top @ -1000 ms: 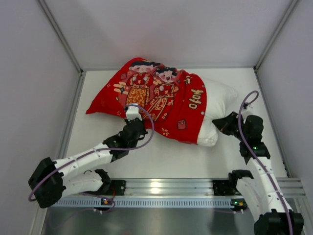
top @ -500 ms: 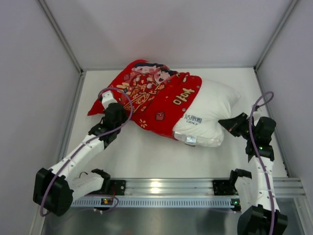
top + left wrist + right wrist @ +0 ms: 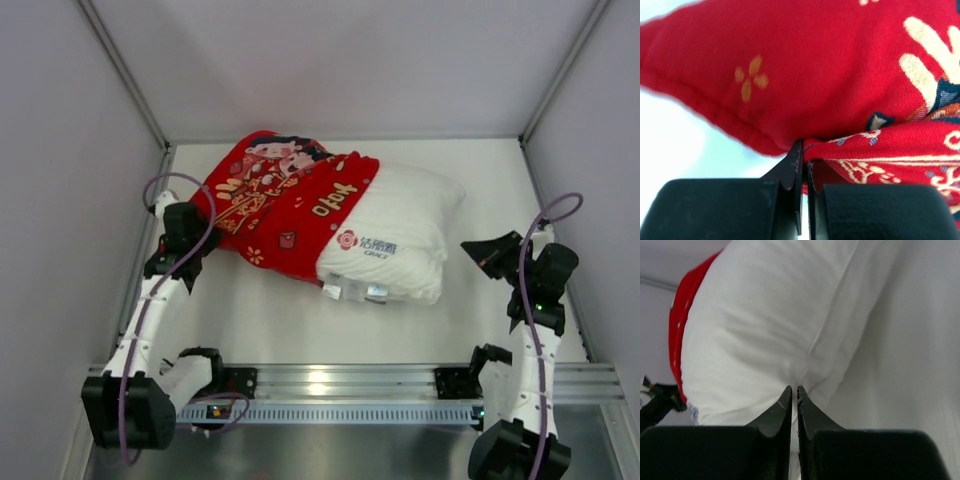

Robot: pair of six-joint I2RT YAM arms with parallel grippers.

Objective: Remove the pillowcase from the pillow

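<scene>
Top view: red printed pillowcase (image 3: 285, 205) at 10 o'clock on the table (image 3: 300, 330), sleeved over just the 9 o'clock half of the white pillow (image 3: 405, 225). Bare at the 3 o'clock half, with logo (image 3: 372, 243) and sewn label (image 3: 350, 292) showing toward 6 o'clock.

Clamped near the cover's lower edge, in from its 9 o'clock corner, by the left gripper (image 3: 802, 152), jaws pressed together on a thin fold of red cloth. Parked just off the pillow's 4 o'clock corner, apart from it: right gripper (image 3: 793, 392), jaws together on nothing.

Cover judged light, soft and limp: likely to bunch and stretch rather than slide off as a sheet. Safe to pinch anywhere, best taken at a seam or corner, as here.

Pillow judged plump, springy and light: prone to drag along with the cover unless pinned. Best held at the bare 3 o'clock edge or a corner seam, pinching deep enough to catch filling and not merely the skin.

No fragility to fear on either piece. Main risk: thin cloth slipping from narrow jaws.
</scene>
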